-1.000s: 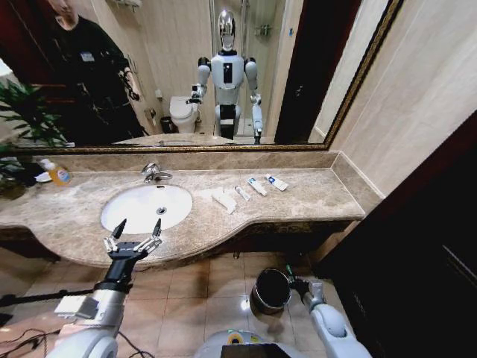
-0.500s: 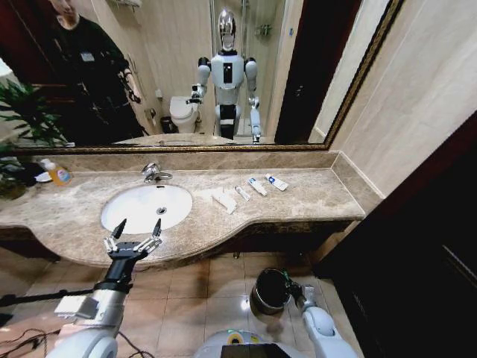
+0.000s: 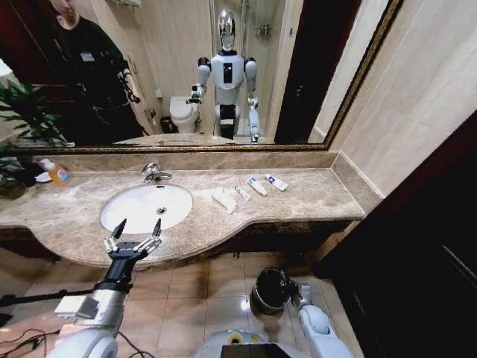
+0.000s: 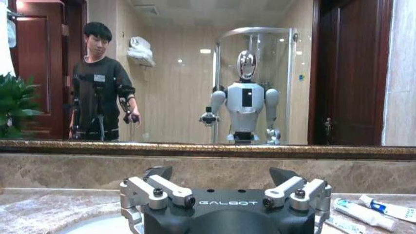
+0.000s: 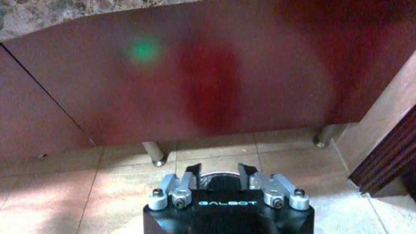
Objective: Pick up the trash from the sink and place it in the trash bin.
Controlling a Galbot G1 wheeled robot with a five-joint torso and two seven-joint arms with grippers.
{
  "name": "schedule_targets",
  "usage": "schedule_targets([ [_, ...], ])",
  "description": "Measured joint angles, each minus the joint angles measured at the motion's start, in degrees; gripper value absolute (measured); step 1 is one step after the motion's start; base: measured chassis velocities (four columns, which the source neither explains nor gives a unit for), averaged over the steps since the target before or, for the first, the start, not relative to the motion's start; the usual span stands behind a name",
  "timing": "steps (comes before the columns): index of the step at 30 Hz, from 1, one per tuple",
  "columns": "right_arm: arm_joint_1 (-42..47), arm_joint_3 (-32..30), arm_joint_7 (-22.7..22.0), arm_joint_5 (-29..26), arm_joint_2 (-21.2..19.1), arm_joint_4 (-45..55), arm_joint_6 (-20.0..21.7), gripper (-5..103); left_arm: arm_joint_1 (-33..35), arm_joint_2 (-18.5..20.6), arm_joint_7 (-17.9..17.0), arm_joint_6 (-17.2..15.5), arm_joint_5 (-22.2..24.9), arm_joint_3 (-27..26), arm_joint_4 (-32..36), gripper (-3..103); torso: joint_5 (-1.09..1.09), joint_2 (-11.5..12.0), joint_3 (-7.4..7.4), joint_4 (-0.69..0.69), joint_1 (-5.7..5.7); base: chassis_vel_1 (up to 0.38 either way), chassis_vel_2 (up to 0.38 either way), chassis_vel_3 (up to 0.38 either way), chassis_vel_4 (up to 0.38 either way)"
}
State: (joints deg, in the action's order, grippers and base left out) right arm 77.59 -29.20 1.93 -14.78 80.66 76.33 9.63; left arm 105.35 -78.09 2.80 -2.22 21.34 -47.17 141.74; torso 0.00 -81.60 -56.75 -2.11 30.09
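Trash (image 3: 240, 192) spread in a loose row just right of centre frame, on the marble desk (image 3: 313, 195) beside the sink (image 3: 146, 206), not in the basin: white flat wrappers (image 3: 223, 199) nearest the basin, blue-marked tubes (image 3: 276, 182) farther right. Trash bin (image 3: 271, 289) down on the tiled floor at lower centre, below the desk edge.

Likely trouble, as a judgement: thin, flat wrappers hard to pinch off polished stone, prone to slide or skate toward the basin under a shallow approach; small tubes liable to roll. Narrow bin mouth, so an off-centre release could land litter on the floor. Bin also at risk of tipping or being pushed aside by the right arm so close beside it.

Left claw (image 3: 134, 237) at lower left, poised over the front edge of the desk before the sink, fingers spread wide, empty, touching nothing. Right claw (image 5: 217, 175) low at the bin's rim, fingers partly open and opening over the bin's mouth; cannot tell whether actually gripping.
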Motion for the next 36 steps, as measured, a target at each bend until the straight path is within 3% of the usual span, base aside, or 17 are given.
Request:
schedule_targets([
  [1,0.0,0.0,0.0,0.1,0.1,0.1,0.0,46,0.0,0.0,0.0,0.0,0.0,0.0,0.0,100,0.0,0.0,0.0,0.0,0.0,0.0,0.0,0.0,0.0],
  [3,0.0,0.0,-0.1,0.1,0.1,0.1,-0.1,46,0.0,0.0,0.0,0.0,0.0,0.0,0.0,100,0.01,0.0,0.0,0.0,0.0,0.0,0.0,0.0,0.0],
  [9,0.3,-0.1,-0.4,0.2,0.3,0.3,-0.2,73,0.0,0.0,0.0,0.0,0.0,0.0,0.0,100,0.0,0.0,0.0,0.0,0.0,0.0,0.0,0.0,0.0],
  [11,0.3,-0.1,-0.4,0.2,0.3,0.3,-0.3,73,0.0,0.0,0.0,0.0,0.0,0.0,0.0,100,0.0,0.0,0.0,0.0,0.0,0.0,0.0,0.0,0.0],
  [15,0.4,-0.2,-0.5,0.2,0.0,0.3,-0.3,94,0.0,0.0,0.0,0.0,0.0,0.0,0.0,100,0.0,0.0,0.0,0.0,0.0,0.0,0.0,0.0,0.0],
  [17,0.4,-0.2,-0.5,0.3,-0.1,0.3,-0.3,98,0.0,0.0,0.0,0.0,0.0,0.0,0.0,100,0.0,0.0,0.0,0.0,0.0,0.0,0.0,0.0,0.0],
  [29,0.5,0.0,-1.0,0.0,-0.2,0.9,-0.4,100,0.0,0.0,0.0,0.0,0.0,0.0,0.0,100,0.01,0.0,0.0,0.0,0.0,0.0,0.0,0.0,0.0],
  [36,3.1,-0.4,-1.7,-3.3,-2.4,7.6,-0.1,100,0.0,0.0,0.0,0.0,0.0,0.0,0.0,100,0.0,0.0,0.0,0.0,0.0,0.0,0.0,0.0,0.0],
])
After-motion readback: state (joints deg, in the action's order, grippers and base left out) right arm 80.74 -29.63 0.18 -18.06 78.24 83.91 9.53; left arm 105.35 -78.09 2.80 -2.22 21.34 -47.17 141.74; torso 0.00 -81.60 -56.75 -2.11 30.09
